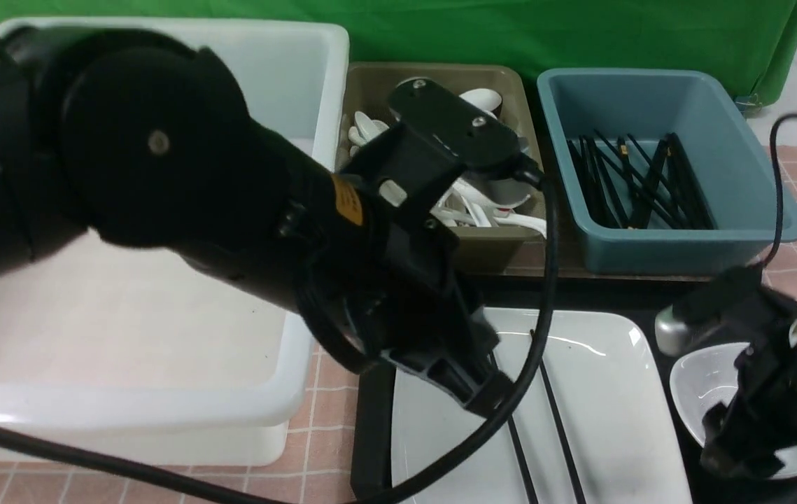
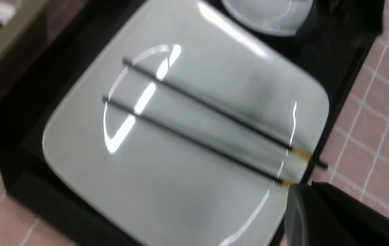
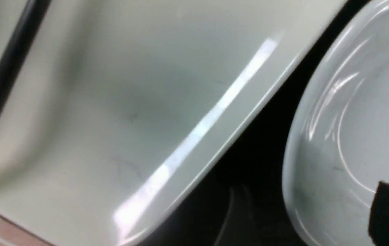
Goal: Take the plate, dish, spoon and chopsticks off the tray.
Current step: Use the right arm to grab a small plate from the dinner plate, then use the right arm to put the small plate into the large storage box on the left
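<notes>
Over the black plastic tray (image 1: 370, 420), the clenched left claw (image 1: 485, 399) may knock thin black chopsticks (image 1: 557, 413) off the glossy white plate (image 1: 608, 392); right claw (image 1: 727, 448) wide open

We take this for a test bench dressed up as a canteen dish-return point, not a real kitchen. A green cloth backdrop (image 1: 580, 35) hangs behind a table under a pink tile-patterned cover (image 1: 328, 448). Sorting bins stand in a row: a white tub (image 1: 160, 413), a tan bin (image 1: 496, 248) of white spoons (image 1: 471, 210), a blue bin (image 1: 685, 252) of black sticks (image 1: 639, 189). A black robot arm (image 1: 160, 154) reaches over a black tray (image 1: 370, 434) bearing a white plate (image 1: 608, 420).
</notes>
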